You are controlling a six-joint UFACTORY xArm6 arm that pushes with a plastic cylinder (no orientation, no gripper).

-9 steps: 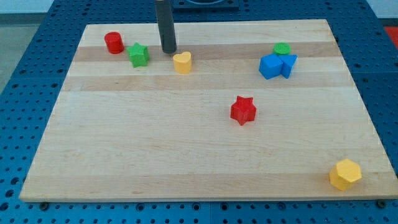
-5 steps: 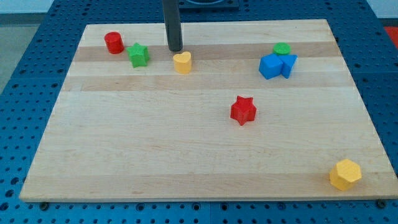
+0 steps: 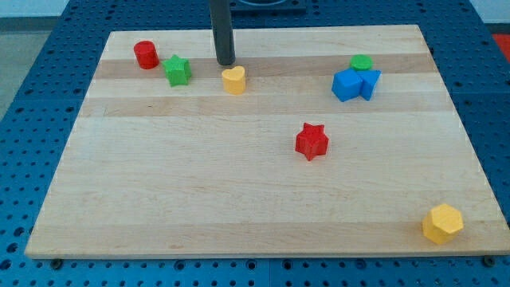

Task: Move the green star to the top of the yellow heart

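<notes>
The green star (image 3: 178,71) lies near the view's top left on the wooden board (image 3: 199,183). The yellow heart (image 3: 233,80) lies to its right, a short gap apart. My tip (image 3: 226,63) stands just above the yellow heart and slightly to its left, close to it but apart. The tip is to the right of the green star, with clear space between them.
A red cylinder (image 3: 146,54) sits left of the green star. A green block (image 3: 362,62) touches two blue blocks (image 3: 355,84) at the view's right. A red star (image 3: 311,141) lies mid-board. A yellow hexagonal block (image 3: 442,223) sits at the bottom right corner.
My tip has moved a little to the right, from between the green star and yellow heart to just above the heart. No block has moved.
</notes>
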